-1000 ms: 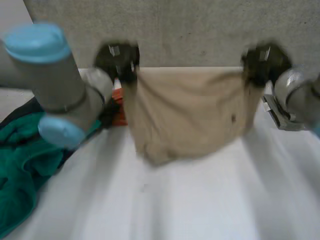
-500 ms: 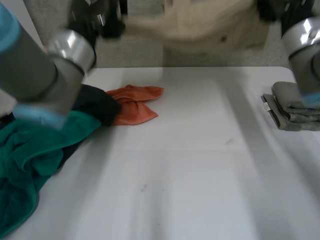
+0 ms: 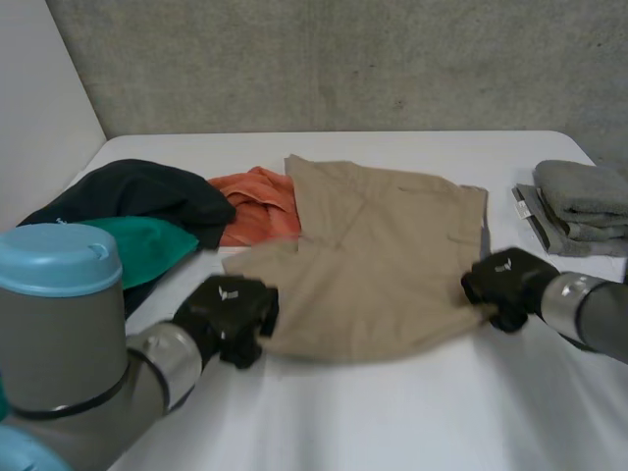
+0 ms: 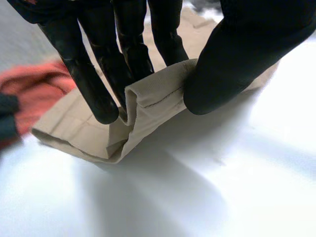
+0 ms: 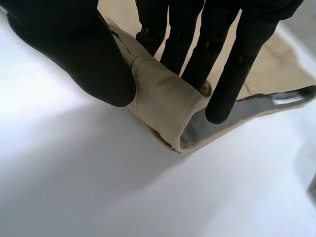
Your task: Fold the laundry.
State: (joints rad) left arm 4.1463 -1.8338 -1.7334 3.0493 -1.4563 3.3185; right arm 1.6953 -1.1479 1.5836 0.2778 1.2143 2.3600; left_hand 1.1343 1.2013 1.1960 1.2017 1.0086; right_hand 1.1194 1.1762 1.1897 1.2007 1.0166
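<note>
The beige garment (image 3: 378, 265) lies flat in the middle of the counter (image 3: 392, 422), its near corners pinched between thumb and fingers by the left robot hand (image 3: 228, 316) and the right robot hand (image 3: 505, 285), likely to keep the cloth taut and square for folding.

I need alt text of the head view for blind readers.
The left robot hand and right robot hand each pinch a near corner of a beige garment spread on a white table. To its left lie orange, black and green clothes, to its right folded grey cloths.
</note>
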